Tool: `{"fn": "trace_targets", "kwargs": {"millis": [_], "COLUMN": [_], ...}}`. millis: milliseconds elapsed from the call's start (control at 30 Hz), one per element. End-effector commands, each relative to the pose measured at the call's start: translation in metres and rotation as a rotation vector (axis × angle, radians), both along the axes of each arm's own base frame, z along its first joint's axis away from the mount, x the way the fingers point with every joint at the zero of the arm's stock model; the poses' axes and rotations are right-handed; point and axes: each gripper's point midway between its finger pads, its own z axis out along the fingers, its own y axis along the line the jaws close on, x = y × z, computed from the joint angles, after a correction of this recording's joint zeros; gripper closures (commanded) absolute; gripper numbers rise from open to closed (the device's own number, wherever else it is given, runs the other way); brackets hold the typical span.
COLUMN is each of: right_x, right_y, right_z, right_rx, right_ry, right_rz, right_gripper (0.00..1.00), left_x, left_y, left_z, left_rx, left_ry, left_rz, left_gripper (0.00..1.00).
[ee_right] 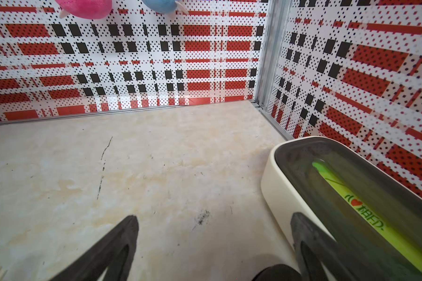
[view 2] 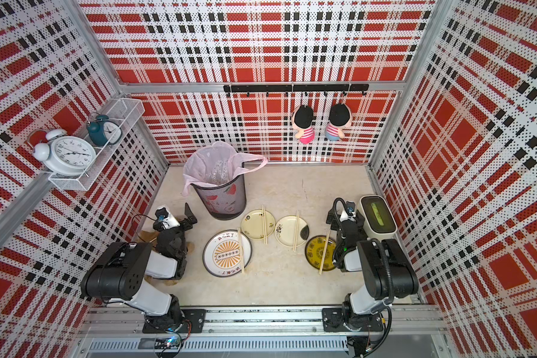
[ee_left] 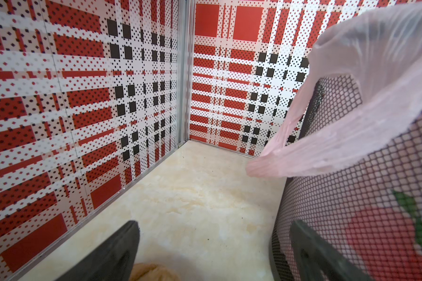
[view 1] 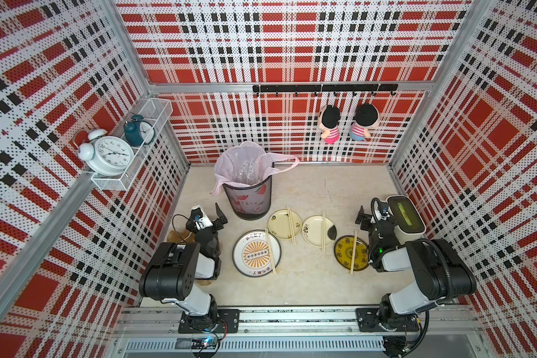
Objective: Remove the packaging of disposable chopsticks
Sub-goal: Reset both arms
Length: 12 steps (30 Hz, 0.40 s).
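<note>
Clear packaging (view 1: pixel 246 173) lies crumpled inside the mesh bin (view 1: pixel 251 201); four bare pairs of disposable chopsticks (view 1: pixel 290 224) rest on plates (view 1: pixel 235 252) just beside the bin. Left hand (ee_left: pixel 216 227) close by the bin, jaws wide apart, empty; right hand (ee_right: pixel 216 219) beyond the plates from it, likewise apart and empty.

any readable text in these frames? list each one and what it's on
"心相印", with a red heart after the first character: green pack inside the white box.
Hour numerals 1 to 12: dial of the white alarm clock, only just legible.
Characters on the rim of the big plate: too blurred to read.
Teal clock dial: too small to read.
</note>
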Motion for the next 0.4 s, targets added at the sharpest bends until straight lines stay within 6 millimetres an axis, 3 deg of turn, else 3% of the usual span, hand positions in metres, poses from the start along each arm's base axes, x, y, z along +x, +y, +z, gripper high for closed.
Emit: {"fn": "trace_targets", "kwargs": {"millis": [0, 367], "right_x": [0.0025, 0.0021], "right_y": [-0.003, -0.003], "right_z": [0.0092, 0.0094], "right_rx": [-0.007, -0.006], "right_ry": [-0.038, -0.04], "right_rz": [-0.009, -0.009], "right_gripper": [0.0, 0.0], "left_x": [0.0023, 0.0057], "left_y": [-0.0022, -0.0038], "left_z": [-0.001, -0.0029], "left_rx": [0.018, 0.023], "left_ry": [0.012, 0.026], "left_rz": [0.002, -0.005], "left_gripper": [0.02, 0.02]}}
